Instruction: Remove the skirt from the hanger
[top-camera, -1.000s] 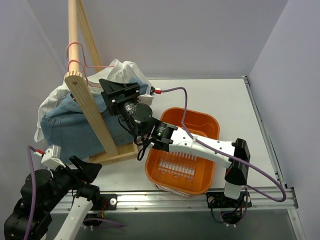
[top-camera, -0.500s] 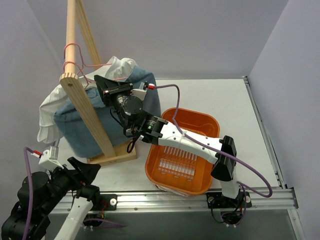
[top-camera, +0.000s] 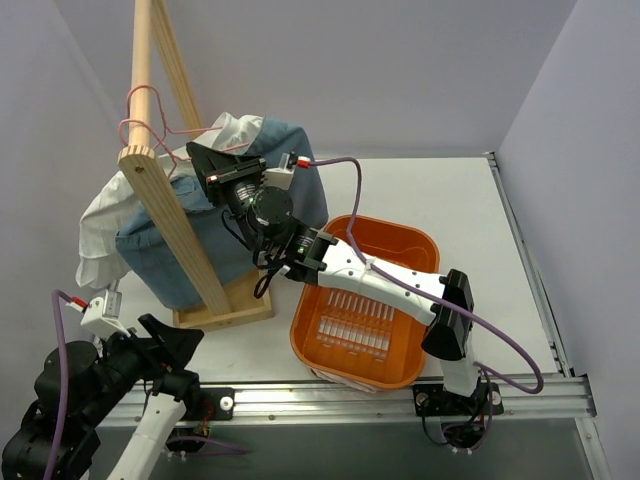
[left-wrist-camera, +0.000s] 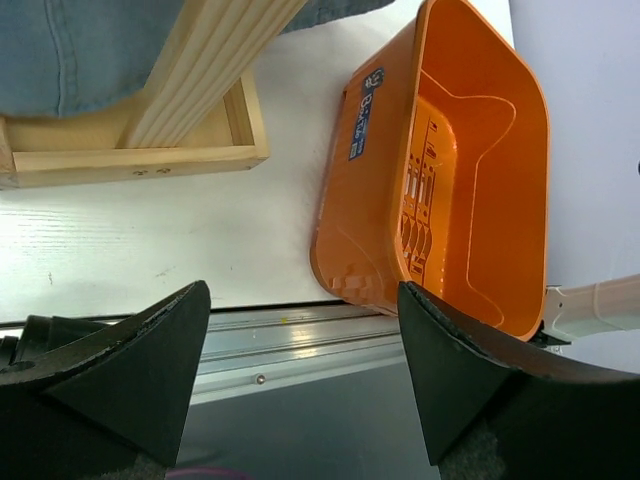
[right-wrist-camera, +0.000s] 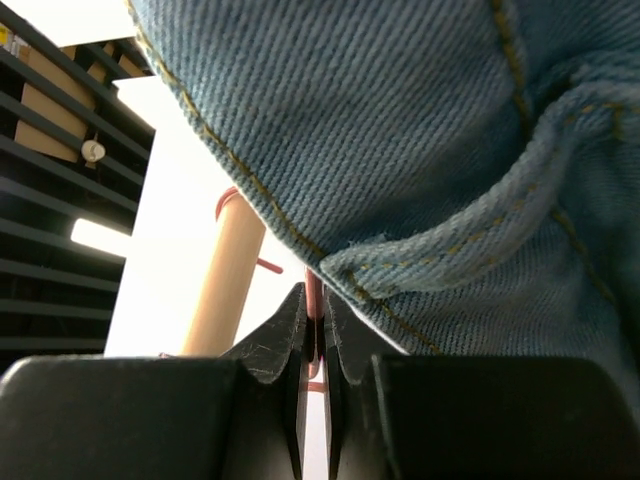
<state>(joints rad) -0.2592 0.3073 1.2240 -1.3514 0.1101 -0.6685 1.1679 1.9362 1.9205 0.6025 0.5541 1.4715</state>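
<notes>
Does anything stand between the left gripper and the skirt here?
Yes. The wooden stand leans across the skirt on the side facing the open left gripper; its base lies between them too.

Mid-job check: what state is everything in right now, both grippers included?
wooden rack: standing upright on the table.
hanger: hooked over the rack's pole.
skirt: hanging bunched against the rack.
basket: upright, nothing in it.
right gripper: fingers shut on the hanger's wire, at the skirt's waistband.
left gripper: fingers open, holding nothing.
</notes>
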